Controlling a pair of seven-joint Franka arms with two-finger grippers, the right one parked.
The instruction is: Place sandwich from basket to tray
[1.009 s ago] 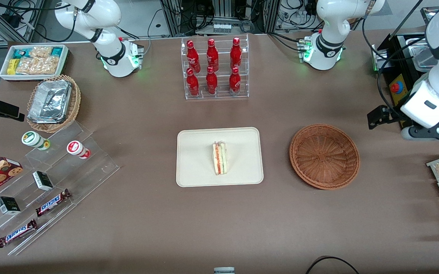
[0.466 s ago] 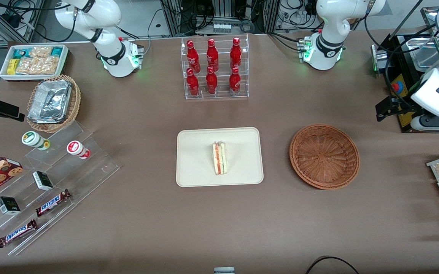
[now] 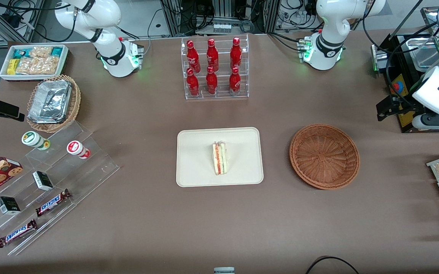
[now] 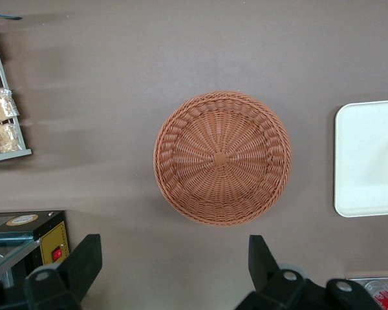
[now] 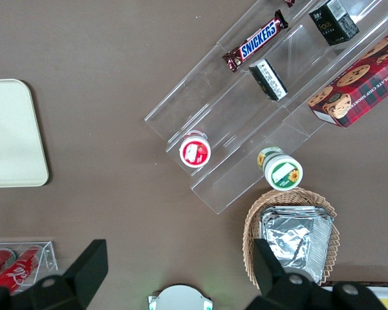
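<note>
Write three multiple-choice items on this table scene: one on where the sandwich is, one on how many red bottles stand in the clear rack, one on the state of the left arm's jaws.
1. Where is the sandwich?
A. In the brown basket
B. On the cream tray
C. Between the jaws

2. How many red bottles stand in the clear rack?
A. Four
B. Six
C. Eight

3. How are the left arm's jaws?
A. Open and empty
B. Shut on the sandwich
C. Shut on the basket rim

Key: 1 B, the sandwich lies on the tray, while the basket holds nothing. 2 B, the rack shows two rows of three bottles. 3 A, the wrist view shows the gripper with its jaws spread wide and nothing between them, pulled up and away toward the working arm's end of the table.
</note>
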